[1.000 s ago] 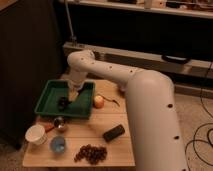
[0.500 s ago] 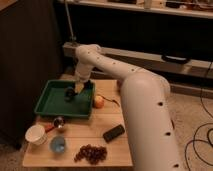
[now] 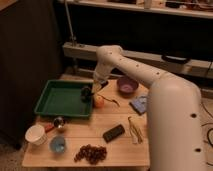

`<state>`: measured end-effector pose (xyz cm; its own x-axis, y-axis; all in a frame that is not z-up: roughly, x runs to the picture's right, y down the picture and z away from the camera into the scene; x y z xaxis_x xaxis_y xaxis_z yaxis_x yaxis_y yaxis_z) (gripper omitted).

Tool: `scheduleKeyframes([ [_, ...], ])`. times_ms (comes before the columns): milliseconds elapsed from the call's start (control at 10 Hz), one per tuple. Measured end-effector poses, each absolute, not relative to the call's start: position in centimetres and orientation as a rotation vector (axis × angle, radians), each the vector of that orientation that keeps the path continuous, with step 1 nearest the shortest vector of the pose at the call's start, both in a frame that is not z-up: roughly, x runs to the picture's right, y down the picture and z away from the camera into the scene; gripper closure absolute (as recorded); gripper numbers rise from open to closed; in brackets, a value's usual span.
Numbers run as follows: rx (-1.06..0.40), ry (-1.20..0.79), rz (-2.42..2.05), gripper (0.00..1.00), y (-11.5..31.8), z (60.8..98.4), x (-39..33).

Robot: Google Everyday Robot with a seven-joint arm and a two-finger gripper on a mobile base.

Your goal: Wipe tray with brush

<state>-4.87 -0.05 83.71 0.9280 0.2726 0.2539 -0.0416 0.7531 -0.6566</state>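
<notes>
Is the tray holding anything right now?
Mostly bare: the green tray shows only plain floor, apart from the gripper with the brush at its right rim.

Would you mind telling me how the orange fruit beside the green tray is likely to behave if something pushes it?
The orange fruit looks round, so a nudge would probably roll it across the table. It lies close to the tray rim, which may stop it leftward. The gripper with the brush hangs right beside it, so an accidental knock seems possible.

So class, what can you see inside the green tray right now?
The tray looks bare on its left. At its right edge sits the claw with a dark shape, likely the brush. The floor beneath them is hidden.
</notes>
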Motion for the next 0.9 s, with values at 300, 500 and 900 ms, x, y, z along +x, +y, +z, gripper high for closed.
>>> scheduleKeyframes([
  [300, -0.731, -0.376, 0.117, 0.86, 3.4, 82.0, -5.4],
  [500, -0.759, -0.378, 0.010, 0.86, 7.6, 79.5, -7.3],
  [900, -0.795, -0.378, -0.162, 0.86, 12.1, 77.5, -11.4],
])
